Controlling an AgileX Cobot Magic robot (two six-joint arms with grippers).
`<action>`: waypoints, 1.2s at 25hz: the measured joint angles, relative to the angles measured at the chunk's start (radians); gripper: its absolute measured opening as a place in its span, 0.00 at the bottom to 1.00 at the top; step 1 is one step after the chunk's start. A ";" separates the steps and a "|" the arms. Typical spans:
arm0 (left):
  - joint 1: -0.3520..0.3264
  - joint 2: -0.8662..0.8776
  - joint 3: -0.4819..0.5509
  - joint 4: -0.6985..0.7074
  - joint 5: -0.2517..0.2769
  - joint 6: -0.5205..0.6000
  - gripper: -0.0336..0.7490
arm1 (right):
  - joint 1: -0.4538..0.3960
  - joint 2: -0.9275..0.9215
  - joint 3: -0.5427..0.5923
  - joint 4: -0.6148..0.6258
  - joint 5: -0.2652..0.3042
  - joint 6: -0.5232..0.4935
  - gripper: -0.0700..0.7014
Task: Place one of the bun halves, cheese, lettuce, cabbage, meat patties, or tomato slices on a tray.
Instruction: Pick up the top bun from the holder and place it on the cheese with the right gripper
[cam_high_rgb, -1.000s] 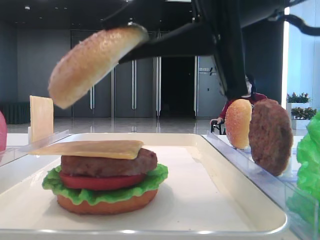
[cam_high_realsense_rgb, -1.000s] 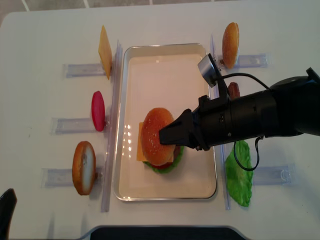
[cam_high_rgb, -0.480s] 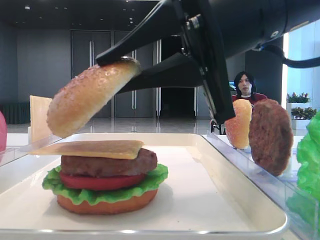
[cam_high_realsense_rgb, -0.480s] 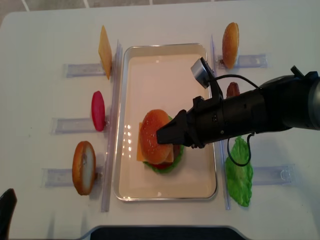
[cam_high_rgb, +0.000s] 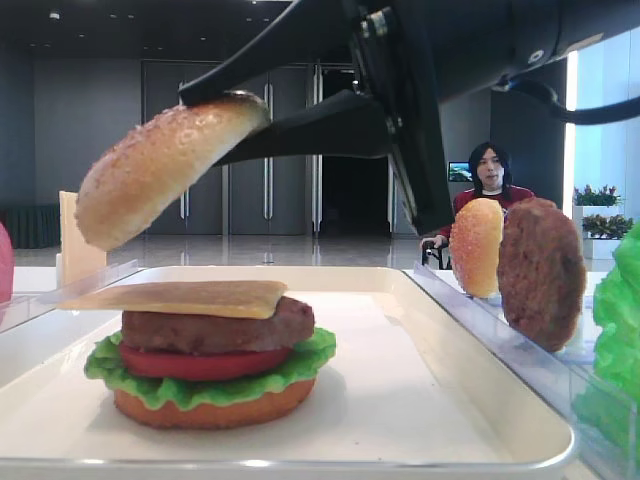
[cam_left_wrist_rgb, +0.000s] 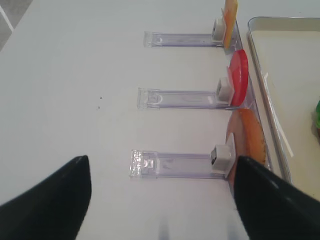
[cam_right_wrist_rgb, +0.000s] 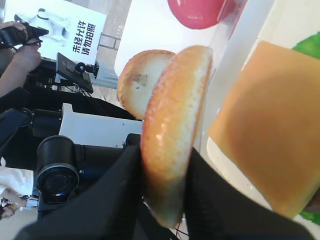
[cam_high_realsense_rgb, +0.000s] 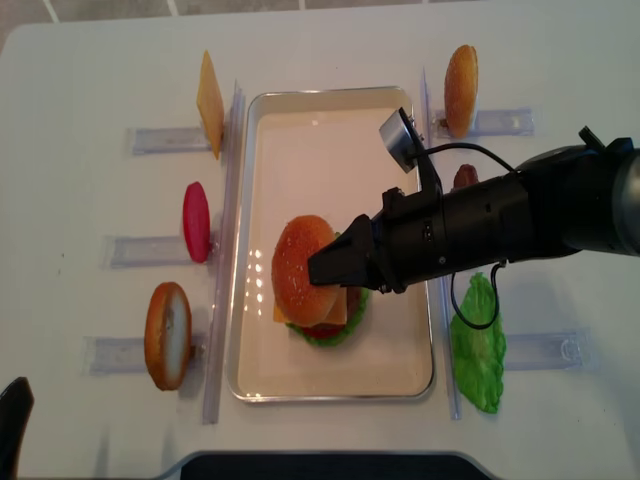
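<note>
My right gripper (cam_high_realsense_rgb: 318, 270) is shut on a domed, sesame-speckled bun half (cam_high_realsense_rgb: 297, 270), pinching its edge between both black fingers (cam_right_wrist_rgb: 125, 185). The bun half (cam_high_rgb: 160, 165) hangs tilted, left end lowest, clear above a stack on the white tray (cam_high_realsense_rgb: 330, 92). That stack has cheese (cam_high_rgb: 180, 297) on top, then a meat patty (cam_high_rgb: 215, 330), a tomato slice (cam_high_rgb: 200, 362), lettuce (cam_high_rgb: 300, 358) and a flat bottom bun (cam_high_rgb: 210, 405). My left gripper (cam_left_wrist_rgb: 160, 195) stands open over bare table left of the tray, holding nothing.
Clear racks flank the tray. On the left stand a cheese slice (cam_high_realsense_rgb: 210, 103), a tomato slice (cam_high_realsense_rgb: 196, 221) and a bun (cam_high_realsense_rgb: 167, 335). On the right are a bun (cam_high_realsense_rgb: 461, 76), a patty (cam_high_realsense_rgb: 466, 178) and lettuce (cam_high_realsense_rgb: 477, 350).
The right gripper has carried the bun half leftward over the stack, dipping and then rising slightly. The left gripper has not moved.
</note>
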 joint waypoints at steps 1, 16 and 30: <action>0.000 0.000 0.000 0.000 0.000 0.000 0.93 | 0.000 0.010 0.000 0.000 0.001 0.000 0.36; 0.000 0.000 0.000 0.000 0.000 0.000 0.93 | -0.001 0.059 -0.037 0.004 0.002 -0.001 0.36; 0.000 0.000 0.000 0.000 0.000 0.000 0.93 | -0.014 0.059 -0.038 0.004 -0.005 -0.002 0.36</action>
